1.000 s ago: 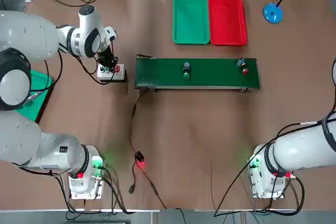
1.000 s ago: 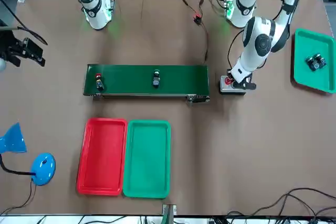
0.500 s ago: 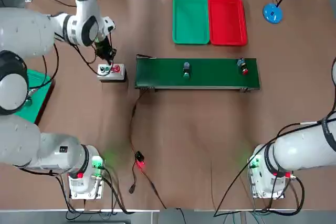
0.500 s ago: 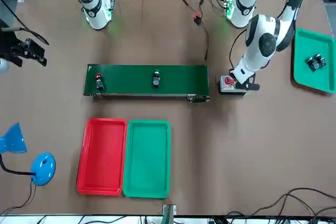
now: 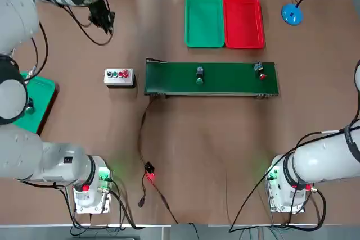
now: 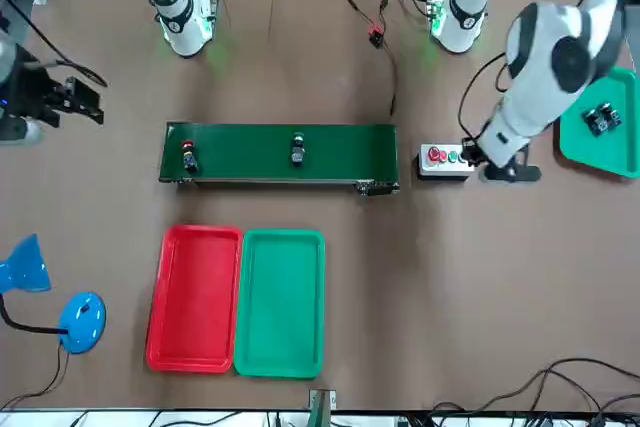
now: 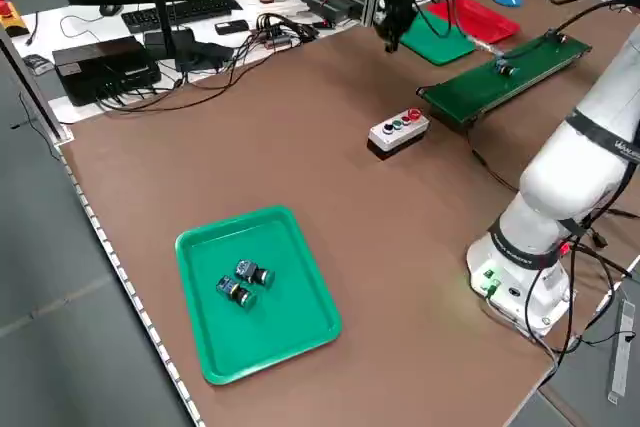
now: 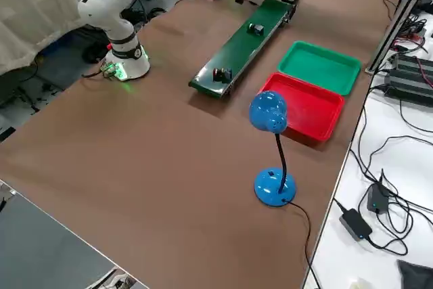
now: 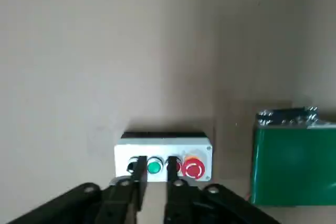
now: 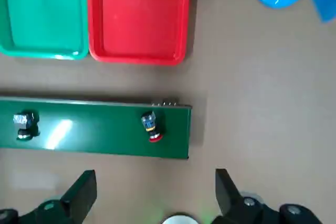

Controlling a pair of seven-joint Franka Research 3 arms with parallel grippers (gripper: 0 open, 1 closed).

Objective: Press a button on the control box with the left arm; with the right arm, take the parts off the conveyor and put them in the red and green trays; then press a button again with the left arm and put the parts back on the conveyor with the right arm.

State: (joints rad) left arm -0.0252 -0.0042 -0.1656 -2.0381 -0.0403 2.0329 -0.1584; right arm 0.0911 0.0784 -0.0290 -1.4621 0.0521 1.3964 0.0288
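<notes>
Left gripper [image 9: 154, 195] raised above control box [image 5: 119, 76], fingers slightly apart, empty. Right gripper [image 10: 155, 192] wide open over conveyor [image 5: 211, 78], red-capped part [image 5: 260, 72] and green-capped part [image 5: 199, 75] on belt.

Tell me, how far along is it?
Done: left tool pressed the small white control box, then lifted away. In hand: nothing; open right tool hovers by the long green conveyor. Left: green-capped part and red-capped part to move; red tray, green tray empty.
</notes>
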